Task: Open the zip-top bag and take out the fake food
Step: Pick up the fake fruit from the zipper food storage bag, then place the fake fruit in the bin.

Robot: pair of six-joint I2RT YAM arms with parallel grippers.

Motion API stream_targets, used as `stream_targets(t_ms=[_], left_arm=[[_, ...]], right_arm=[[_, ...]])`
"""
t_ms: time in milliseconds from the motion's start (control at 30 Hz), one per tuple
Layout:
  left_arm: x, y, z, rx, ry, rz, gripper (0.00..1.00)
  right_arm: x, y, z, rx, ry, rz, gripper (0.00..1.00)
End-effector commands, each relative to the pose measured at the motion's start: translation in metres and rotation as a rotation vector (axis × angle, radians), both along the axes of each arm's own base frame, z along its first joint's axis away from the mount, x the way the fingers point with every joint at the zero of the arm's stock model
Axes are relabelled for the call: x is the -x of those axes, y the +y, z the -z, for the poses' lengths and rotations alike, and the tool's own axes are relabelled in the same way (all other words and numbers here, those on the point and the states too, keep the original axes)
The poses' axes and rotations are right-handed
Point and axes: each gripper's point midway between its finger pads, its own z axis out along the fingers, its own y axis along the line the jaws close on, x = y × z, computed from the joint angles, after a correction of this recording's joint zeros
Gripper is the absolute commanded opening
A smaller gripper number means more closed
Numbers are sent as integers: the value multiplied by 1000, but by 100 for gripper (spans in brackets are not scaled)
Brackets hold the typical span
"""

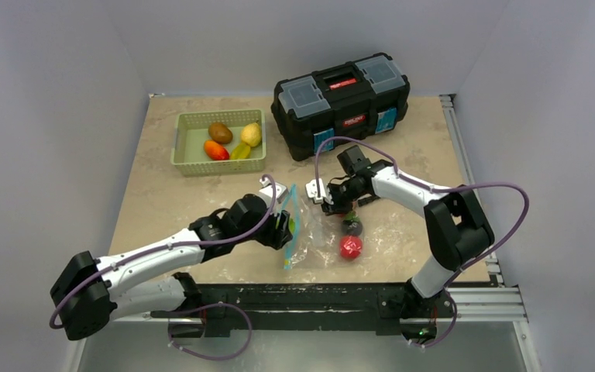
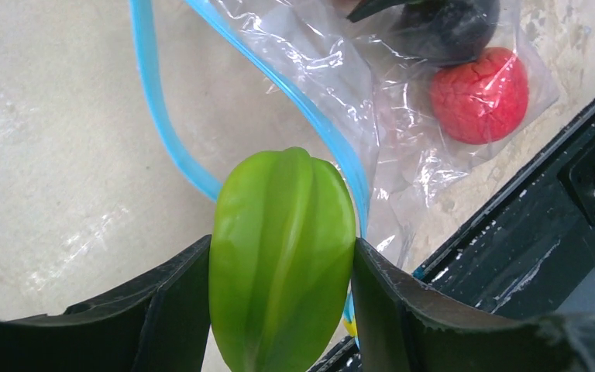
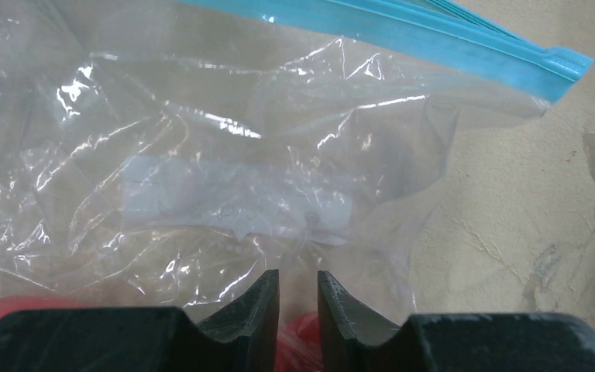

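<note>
Bag (image 1: pixel 304 232) lies crumpled on the table (image 1: pixel 170 201) between the arms. It is probably light, limp and slippery, best pinched at the stiffer zip strip (image 3: pixel 403 31). Left gripper (image 2: pixel 280 267) clamps a green fruit (image 2: pixel 279 209); right gripper (image 3: pixel 297 294) is nearly closed over film, hold unclear.

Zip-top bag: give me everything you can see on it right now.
The zip-top bag is clear, crinkly plastic with a teal-blue zip strip along its mouth. It lies slumped on the table near the front edge, between the two arms. The mouth faces the left arm, and the two halves of the strip are parted, so it is open. A red fruit and a dark item are inside. The right gripper is slightly open over its film.
</note>
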Motion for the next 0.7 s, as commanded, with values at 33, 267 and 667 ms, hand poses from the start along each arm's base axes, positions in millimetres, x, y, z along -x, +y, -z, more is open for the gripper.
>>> stream_targets(t_ms=[33, 267, 667], left_arm=[[-7, 24, -4, 3, 11, -86, 0], [-11, 56, -15, 22, 23, -187, 0], [-32, 91, -40, 14, -25, -333, 0]], right_arm=[[-5, 0, -16, -44, -33, 16, 24], [-2, 1, -19, -58, -27, 6, 25], [1, 2, -20, -67, -18, -5, 25]])
